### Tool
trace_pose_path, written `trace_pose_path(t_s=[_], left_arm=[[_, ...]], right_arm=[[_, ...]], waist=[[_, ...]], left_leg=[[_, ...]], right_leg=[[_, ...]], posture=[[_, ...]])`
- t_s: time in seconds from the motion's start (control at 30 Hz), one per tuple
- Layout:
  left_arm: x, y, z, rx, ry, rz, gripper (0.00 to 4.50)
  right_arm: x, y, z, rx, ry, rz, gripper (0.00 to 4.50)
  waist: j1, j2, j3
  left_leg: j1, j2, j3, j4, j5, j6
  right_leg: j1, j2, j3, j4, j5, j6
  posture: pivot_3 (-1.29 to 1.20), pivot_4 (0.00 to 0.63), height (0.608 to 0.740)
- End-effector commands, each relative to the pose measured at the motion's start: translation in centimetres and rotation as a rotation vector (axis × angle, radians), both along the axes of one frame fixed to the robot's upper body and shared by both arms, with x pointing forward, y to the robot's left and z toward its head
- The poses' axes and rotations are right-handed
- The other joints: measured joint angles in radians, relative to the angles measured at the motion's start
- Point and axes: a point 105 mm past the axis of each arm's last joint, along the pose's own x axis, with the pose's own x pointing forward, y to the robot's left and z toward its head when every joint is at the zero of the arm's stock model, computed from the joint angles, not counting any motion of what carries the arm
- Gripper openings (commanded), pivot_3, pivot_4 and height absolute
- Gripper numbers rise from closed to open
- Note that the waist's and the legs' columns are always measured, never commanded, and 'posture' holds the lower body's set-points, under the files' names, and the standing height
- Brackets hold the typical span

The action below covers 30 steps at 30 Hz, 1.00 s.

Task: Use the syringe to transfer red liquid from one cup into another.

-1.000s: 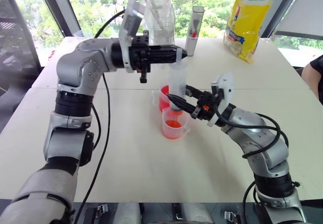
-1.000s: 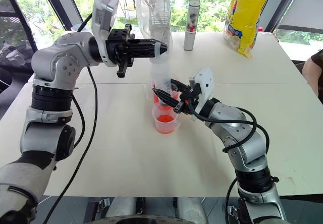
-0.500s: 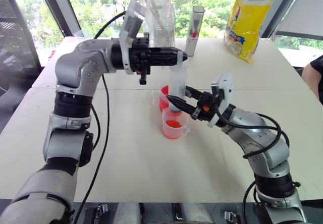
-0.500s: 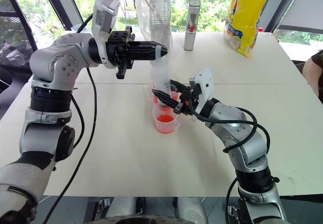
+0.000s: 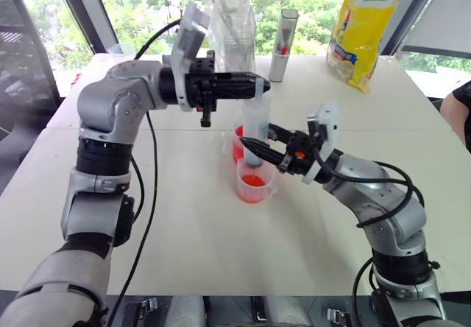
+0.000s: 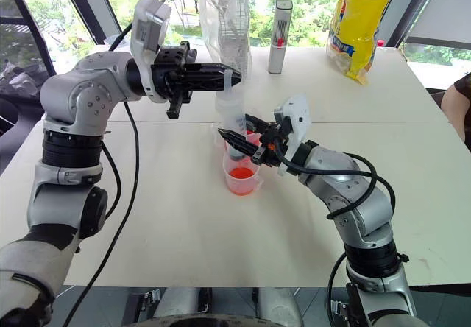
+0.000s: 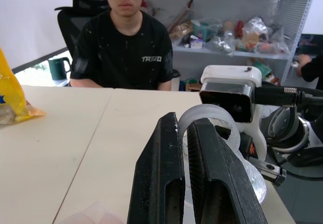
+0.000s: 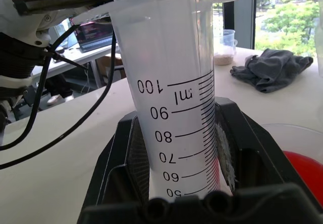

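White table point(image 5: 184, 231) by a window wall w/ greenery outside. Large clear plastic syringe w/ printed ml marks point(image 5: 257, 132) stands upright mid-table, tip down over the smaller clear plastic cup w/ orange-red liquid at its bottom point(image 5: 254, 181). Larger clear cup tinted red point(image 5: 240, 141) sits just behind it, touching or nearly so. Right pincer point(image 5: 251, 147) comes in from the right, black fingers pinching the syringe barrel low down; right wrist view shows the barrel clamped btwn both pads. Left pincer point(image 5: 259, 86) points level across from the left at the syringe's top, fingers pressed together on the white plunger top point(image 7: 209, 117). Far edge: silver cylindrical tube point(image 5: 283, 45), yellow bag point(image 5: 362, 29), clear plastic bag point(image 5: 232, 18). Person in black tee point(image 7: 121, 52) sits at the table in left wrist view.
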Motion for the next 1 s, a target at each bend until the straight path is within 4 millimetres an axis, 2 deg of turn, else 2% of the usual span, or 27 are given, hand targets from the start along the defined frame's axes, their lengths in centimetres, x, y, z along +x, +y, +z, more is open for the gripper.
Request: trace_pose_path(t_s=[0.03,0.23,0.53,0.63,0.83,0.87,1.0], left_arm=[[-1.6,-1.5,-0.9,0.041,0.011,-0.102,0.04],[-1.9,-1.7,-1.7,0.058,0.022,-0.113,0.04],[-1.8,-1.5,-1.4,0.056,0.017,-0.105,0.04],[-1.5,-1.4,-1.1,0.046,0.015,-0.09,1.06],[-1.1,-0.5,-0.5,0.038,-0.005,-0.054,3.99],[-1.0,-0.3,-0.4,0.038,-0.01,-0.046,4.35],[-0.4,1.0,0.1,0.03,-0.014,0.004,4.44]], right_arm=[[-0.8,-0.1,3.6,0.058,-0.135,0.002,1.42],[-1.0,-0.2,3.8,0.055,-0.13,0.009,1.42],[-1.1,-0.2,3.7,0.048,-0.119,0.014,1.42],[-1.1,-0.3,3.6,0.046,-0.114,0.015,1.42],[-1.3,-0.3,3.4,0.041,-0.109,0.017,1.42],[-1.3,-0.3,3.4,0.04,-0.109,0.018,1.42],[-1.3,-0.3,3.3,0.037,-0.107,0.017,1.42]], waist=[[0.0,0.0,0.0],[0.0,0.0,0.0],[0.0,0.0,0.0],[0.001,0.0,0.0],[-0.002,0.0,0.0],[-0.001,0.0,0.0],[0.0,0.0,0.0]], left_leg=[[0.0,0.0,0.0,0.0,0.0,0.0],[0.0,0.0,0.0,0.0,0.0,0.0],[0.0,0.0,0.0,0.0,0.0,0.0],[0.0,0.0,0.0,0.0,0.0,0.0],[0.0,0.0,0.0,0.0,0.0,0.0],[0.0,0.0,0.0,0.0,0.0,0.0],[0.0,0.0,0.0,0.0,0.0,0.0]], right_leg=[[0.0,0.0,0.0,0.0,0.0,0.0],[0.0,0.0,0.0,0.0,0.0,0.0],[0.0,0.0,0.0,0.0,0.0,0.0],[0.0,0.0,0.0,0.0,0.0,0.0],[0.0,0.0,0.0,0.0,0.0,0.0],[0.0,0.0,0.0,0.0,0.0,0.0],[0.0,0.0,0.0,0.0,0.0,0.0]], posture=[[0.0,0.15,0.74],[0.0,0.15,0.74],[0.0,0.15,0.74],[0.0,0.15,0.74],[0.0,0.15,0.74],[0.0,0.15,0.74],[0.0,0.15,0.74]])
